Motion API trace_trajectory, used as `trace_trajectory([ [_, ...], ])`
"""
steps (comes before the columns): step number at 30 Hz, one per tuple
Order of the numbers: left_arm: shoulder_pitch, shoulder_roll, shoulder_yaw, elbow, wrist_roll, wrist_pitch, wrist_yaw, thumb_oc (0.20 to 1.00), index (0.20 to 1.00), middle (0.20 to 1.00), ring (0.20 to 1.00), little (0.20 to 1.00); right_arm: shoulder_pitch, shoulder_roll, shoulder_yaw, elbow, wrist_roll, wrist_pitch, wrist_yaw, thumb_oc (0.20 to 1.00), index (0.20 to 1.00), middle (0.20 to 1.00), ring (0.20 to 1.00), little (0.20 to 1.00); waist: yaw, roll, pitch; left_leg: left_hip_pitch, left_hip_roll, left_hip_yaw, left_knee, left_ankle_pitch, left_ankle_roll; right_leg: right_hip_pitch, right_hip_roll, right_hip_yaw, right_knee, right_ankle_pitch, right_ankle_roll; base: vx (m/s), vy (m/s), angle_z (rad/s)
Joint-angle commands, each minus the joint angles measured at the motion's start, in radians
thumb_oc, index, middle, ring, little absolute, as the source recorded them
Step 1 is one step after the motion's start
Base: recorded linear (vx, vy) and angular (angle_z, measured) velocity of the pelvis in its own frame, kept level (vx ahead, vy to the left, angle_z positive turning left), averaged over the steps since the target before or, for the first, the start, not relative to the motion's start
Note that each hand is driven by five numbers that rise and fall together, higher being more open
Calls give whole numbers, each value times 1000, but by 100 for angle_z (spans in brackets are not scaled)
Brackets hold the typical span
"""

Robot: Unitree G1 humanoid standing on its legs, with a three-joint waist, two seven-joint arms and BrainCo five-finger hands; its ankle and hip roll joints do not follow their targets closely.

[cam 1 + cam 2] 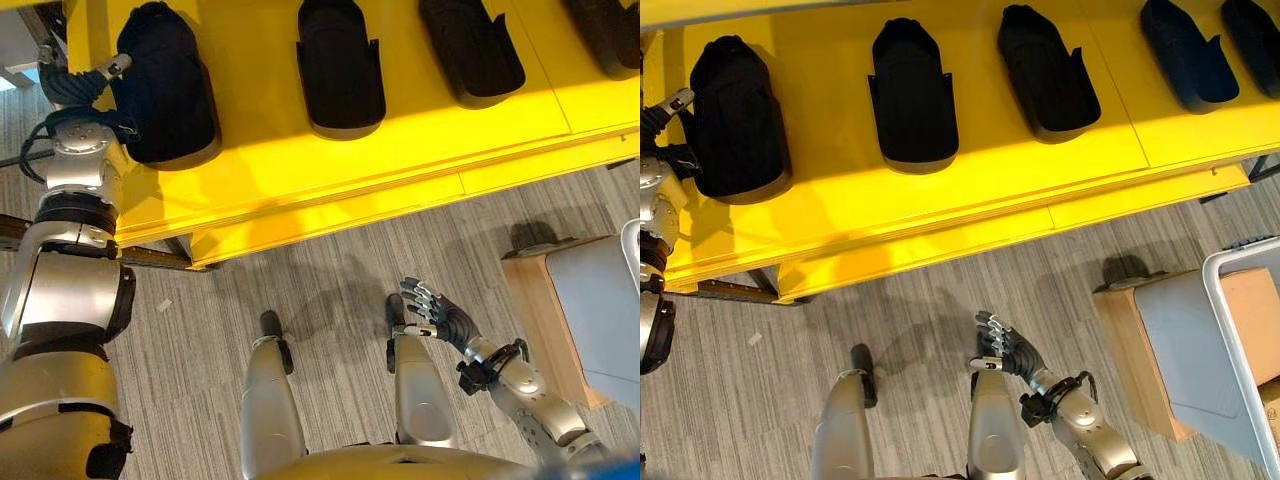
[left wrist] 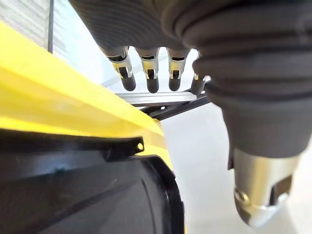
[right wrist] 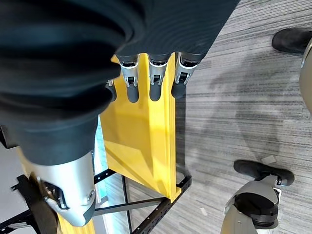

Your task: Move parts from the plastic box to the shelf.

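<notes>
Grey striped carpet (image 1: 330, 270) covers the floor in front of the yellow unit. To the right stands a light wooden crate (image 1: 1135, 345) with a pale grey plastic box on its top. A small white scrap (image 1: 164, 305) lies on the carpet near the left side.

shelf (image 1: 400, 170): smooth yellow painted board, faint sheen, on a dark metal frame.
parts (image 1: 340, 70): black moulded plastic, matt, smooth-walled.
floor (image 1: 330, 270): grey striped carpet, rough woven look.
my left robot hand (image 2: 151, 73): bright metal fingers, dark matt tips, ribbed dark cloth-like cover.
my right robot hand (image 1: 430, 305): same metal and ribbed cover.
plastic box (image 1: 1240, 330): pale grey smooth plastic rim.
stand (image 1: 1135, 350): bare light wood.
</notes>
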Motion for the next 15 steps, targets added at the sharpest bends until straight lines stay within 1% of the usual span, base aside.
trace_trajectory([
  [1, -47, 78, -28, 16, 70, -60, -5, 1000, 1000, 1000, 1000, 1000, 35, -38, -41, -55, 37, -38, 21, 1000, 1000, 1000, 1000, 1000, 14, 4, -51, 58, 2, 2, -9, -6, -2, 40, -40, -20, 43, -25, 19, 0, 0, 0],
  [4, -54, 78, -50, -13, 96, -68, -6, 1000, 1000, 1000, 1000, 1000, 30, -39, -45, -51, 36, -40, 23, 1000, 1000, 1000, 1000, 1000, 17, 9, -51, 85, 0, 2, -20, -1, -6, 66, -42, -22, 38, -25, 20, 0, -10, 3],
  [6, -44, 82, -65, -59, 120, -78, -10, 1000, 1000, 1000, 1000, 1000, 26, -36, -45, -48, 35, -42, 26, 1000, 1000, 1000, 1000, 1000, 21, 13, -51, 103, -2, 1, -30, 4, -8, 91, -45, -29, 31, -25, 20, 2, -24, 4],
  [7, -25, 80, -71, -111, 132, -88, -9, 1000, 1000, 1000, 1000, 1000, 23, -31, -46, -46, 31, -43, 29, 1000, 1000, 1000, 1000, 1000, 25, 18, -47, 123, -4, -2, -45, 10, -10, 113, -47, -34, 24, -26, 19, -8, -22, 4],
  [9, -14, 80, -75, -140, 140, -91, -10, 1000, 1000, 1000, 1000, 1000, 20, -32, -47, -49, 29, -45, 29, 1000, 1000, 1000, 1000, 1000, 25, 19, -47, 129, -9, -4, -54, 17, -10, 120, -49, -36, 18, -23, 18, -11, -17, 12],
  [13, 98, 88, -60, -312, 205, -109, -11, 1000, 1000, 1000, 1000, 1000, 11, -16, -52, -46, 15, -49, 25, 1000, 1000, 1000, 1000, 1000, 39, 27, -42, 170, -15, -8, -87, 32, -15, 164, -55, -53, 1, -21, 16, -10, -23, 9],
  [14, 145, 91, -49, -370, 245, -106, -8, 1000, 1000, 1000, 1000, 1000, 6, -13, -55, -44, 9, -50, 21, 1000, 1000, 1000, 1000, 1000, 42, 29, -39, 186, -15, -9, -97, 37, -16, 180, -56, -57, -5, -20, 16, -12, -29, 19],
  [15, 206, 91, -28, -437, 256, -116, -17, 1000, 1000, 1000, 1000, 1000, 0, -10, -69, -49, 1, -56, 13, 1000, 1000, 1000, 1000, 1000, 46, 30, -38, 197, -14, -10, -106, 43, -17, 193, -56, -62, -9, -21, 15, 3, -25, 21],
])
